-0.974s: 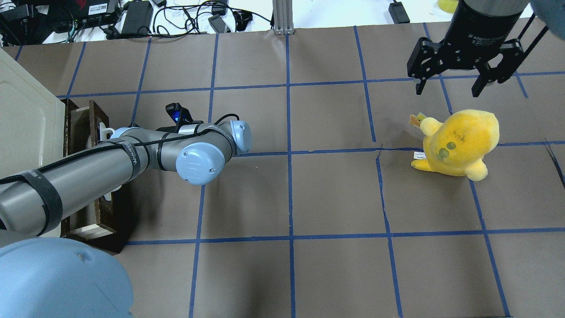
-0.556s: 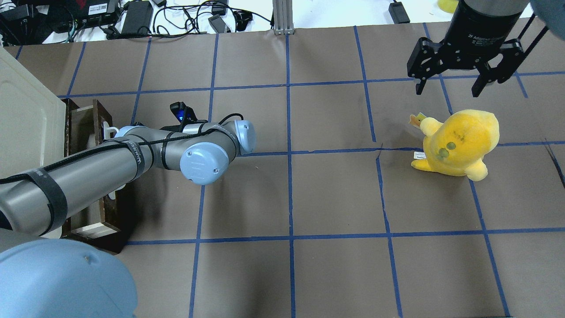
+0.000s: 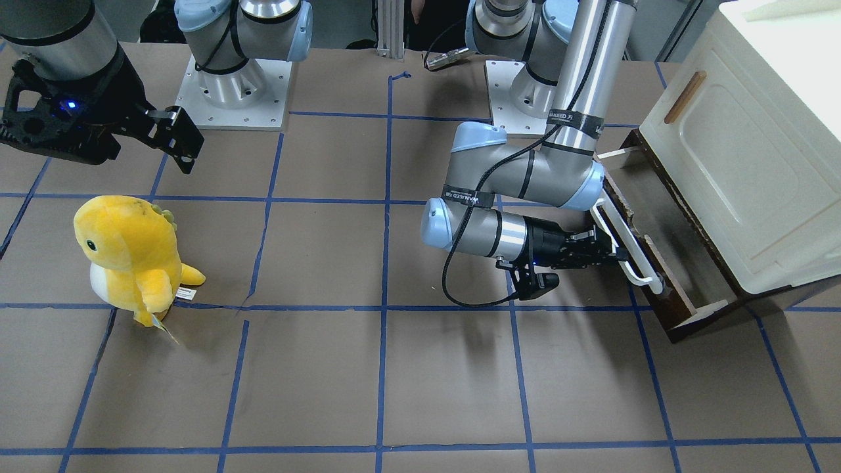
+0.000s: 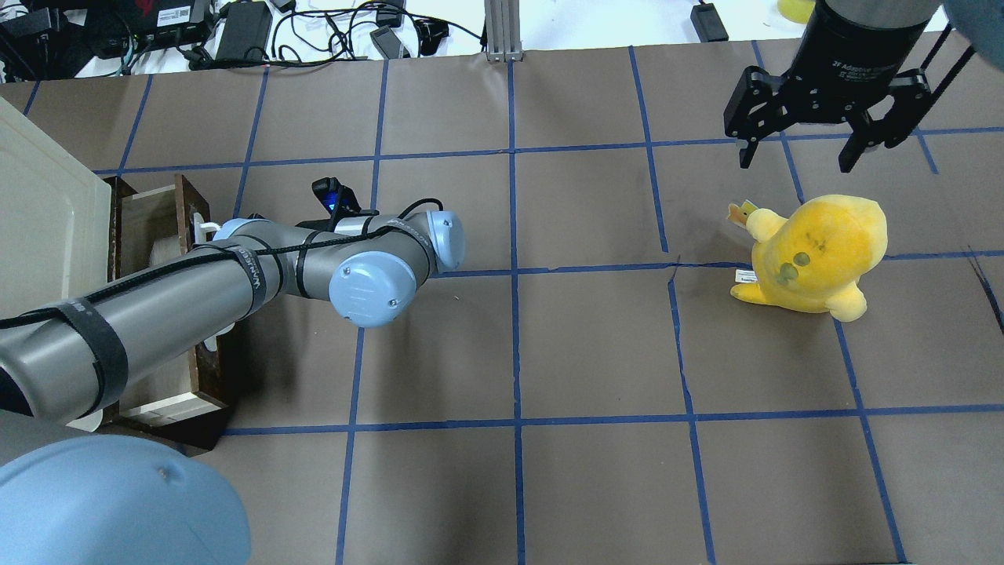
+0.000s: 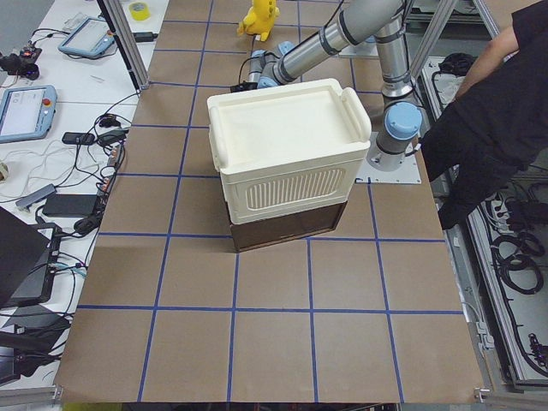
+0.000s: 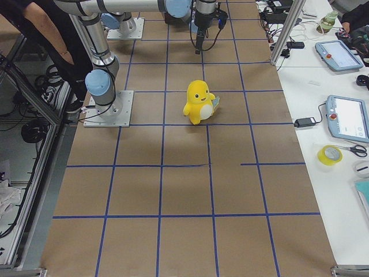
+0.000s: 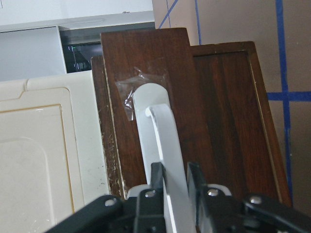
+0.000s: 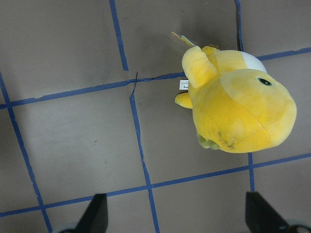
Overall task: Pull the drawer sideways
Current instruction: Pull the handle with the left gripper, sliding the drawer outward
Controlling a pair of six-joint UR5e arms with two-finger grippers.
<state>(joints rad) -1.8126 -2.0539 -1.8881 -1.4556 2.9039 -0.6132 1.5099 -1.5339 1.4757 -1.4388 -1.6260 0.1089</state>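
Observation:
The drawer has a dark brown front and a long white bar handle. It stands partly pulled out from under the cream-white cabinet. My left gripper is shut on the handle. In the left wrist view its fingers clamp the handle against the brown front. In the overhead view my left arm hides that gripper, and the drawer shows beside it. My right gripper is open and empty, hovering above the table beyond a yellow plush.
The yellow plush toy stands on the brown paper at my right side and also shows in the front view. Cables and power bricks lie past the far table edge. A person stands by the robot base.
My left arm has drawn back toward the table's middle with the handle in its grip, and the drawer has slid further out from under the cabinet. The right arm has not moved.

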